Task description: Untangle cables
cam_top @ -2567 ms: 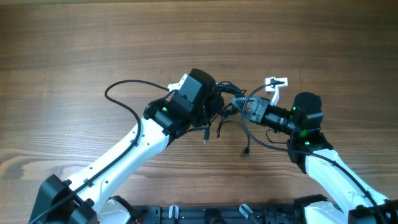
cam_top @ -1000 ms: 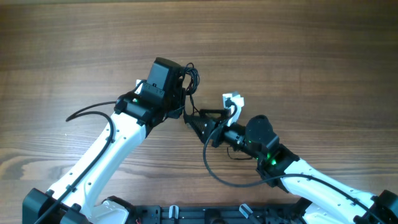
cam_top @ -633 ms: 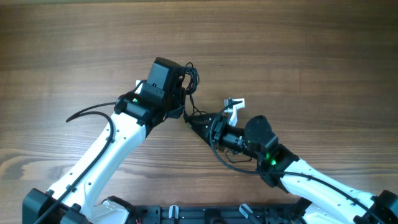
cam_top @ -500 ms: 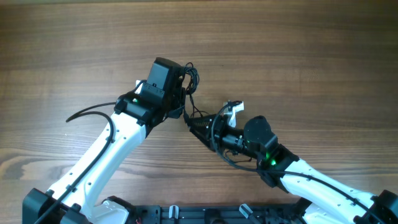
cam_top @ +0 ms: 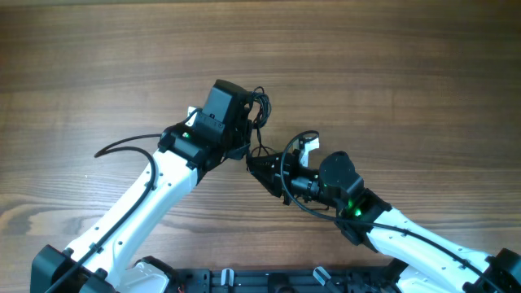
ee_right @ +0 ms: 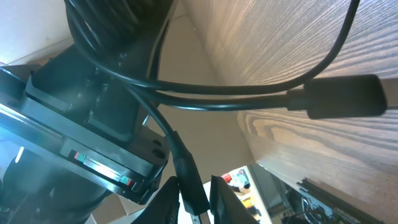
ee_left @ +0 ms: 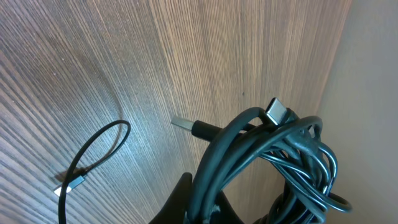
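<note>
The cables (ee_left: 273, 155) are seen as a bunch of several black loops, lifted above the wooden counter (cam_top: 391, 57) near its middle. The bunch is held from above by the left hand (ee_left: 208, 208). Its fingers (ee_left: 177, 202) are closed against part of the loops, so this hand is clamped on the cables. In the overhead view the loops are visible just beside the black block of the left wrist, on its right side.

Two plug ends are shown sticking out of the bunch in the left wrist view. A flat silver plug (ee_left: 278, 111) is found at the top of the loops, and a second plug (ee_left: 183, 123) with a black sleeve is pointed to the left. Further to the left, one thin cord (ee_left: 99, 149) is bent into an open loop, and a small silver end (ee_left: 67, 185) is seen at its lower tip. This loop is close to the counter, but it cannot be told whether it rests on the surface.

The right hand (ee_right: 194, 198) is placed just beside the left hand, toward the near edge of the counter in the overhead view. One black strand (ee_right: 183, 165) is passed between its two fingers (ee_right: 163, 199), which are still closing on it, so this hand is not yet clamped on that strand. From the fingers the strand is led upward, past the dark body of the left arm (ee_right: 81, 137). Other strands are stretched across the right wrist view, and a thick black plug sleeve (ee_right: 345, 96) is seen at the right, in front of the wood grain.
</note>
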Motion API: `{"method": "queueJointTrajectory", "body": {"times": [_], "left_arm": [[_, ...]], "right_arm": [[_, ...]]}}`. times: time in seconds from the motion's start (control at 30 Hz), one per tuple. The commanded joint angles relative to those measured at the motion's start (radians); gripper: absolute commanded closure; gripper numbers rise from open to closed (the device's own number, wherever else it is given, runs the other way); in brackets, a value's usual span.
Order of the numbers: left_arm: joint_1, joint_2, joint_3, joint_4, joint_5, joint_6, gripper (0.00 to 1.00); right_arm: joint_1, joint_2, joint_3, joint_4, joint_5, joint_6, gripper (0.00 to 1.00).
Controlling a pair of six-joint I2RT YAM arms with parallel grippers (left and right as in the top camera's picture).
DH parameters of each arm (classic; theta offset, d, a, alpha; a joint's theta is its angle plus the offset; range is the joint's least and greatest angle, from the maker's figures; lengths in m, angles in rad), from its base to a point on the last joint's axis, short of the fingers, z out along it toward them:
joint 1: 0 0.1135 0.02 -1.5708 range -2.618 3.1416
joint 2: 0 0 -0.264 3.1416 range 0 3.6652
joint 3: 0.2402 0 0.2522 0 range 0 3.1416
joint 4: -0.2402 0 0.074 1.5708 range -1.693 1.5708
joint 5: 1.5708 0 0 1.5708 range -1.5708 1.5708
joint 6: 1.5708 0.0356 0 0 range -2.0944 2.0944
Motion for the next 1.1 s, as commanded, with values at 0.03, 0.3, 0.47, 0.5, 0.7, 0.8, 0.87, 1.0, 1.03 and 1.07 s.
{"method": "queueJointTrajectory", "body": {"times": [0.03,0.3,0.47,0.5,0.7,0.8,0.87,1.0,1.03,1.07], "left_arm": [[-0.005,-0.019,0.012,0.001,-0.010,-0.018,0.96],[-0.003,-0.019,0.012,-0.061,-0.026,0.001,0.96],[0.054,-0.024,0.012,-0.056,-0.034,0.238,0.96],[0.072,-0.027,0.012,-0.056,-0.027,0.289,0.96],[0.149,-0.030,0.012,-0.056,-0.001,0.677,0.96],[0.149,-0.030,0.012,-0.018,0.078,0.842,0.96],[0.149,-0.030,0.012,0.015,0.143,0.954,0.96],[0.149,-0.030,0.012,0.040,0.216,1.094,0.96],[0.149,-0.030,0.012,0.040,0.232,1.141,0.96],[0.149,-0.030,0.012,0.040,0.239,1.177,0.96]], "right_arm": [[0.006,-0.005,0.002,0.008,0.006,0.020,0.86],[0.006,-0.005,0.002,-0.008,0.068,-0.166,0.91],[-0.011,-0.006,0.002,-0.118,0.079,-0.438,0.92],[-0.016,-0.006,0.002,-0.140,0.080,-0.489,0.92],[-0.067,-0.006,0.002,-0.174,0.088,-0.715,0.92],[-0.092,-0.006,0.002,-0.183,0.117,-0.839,0.91],[-0.107,-0.006,0.002,-0.204,0.155,-0.885,0.91],[-0.146,-0.006,0.002,-0.217,0.159,-0.928,0.89],[-0.157,-0.006,0.002,-0.218,0.157,-0.941,0.88],[-0.167,-0.007,0.002,-0.221,0.157,-0.956,0.88]]}}
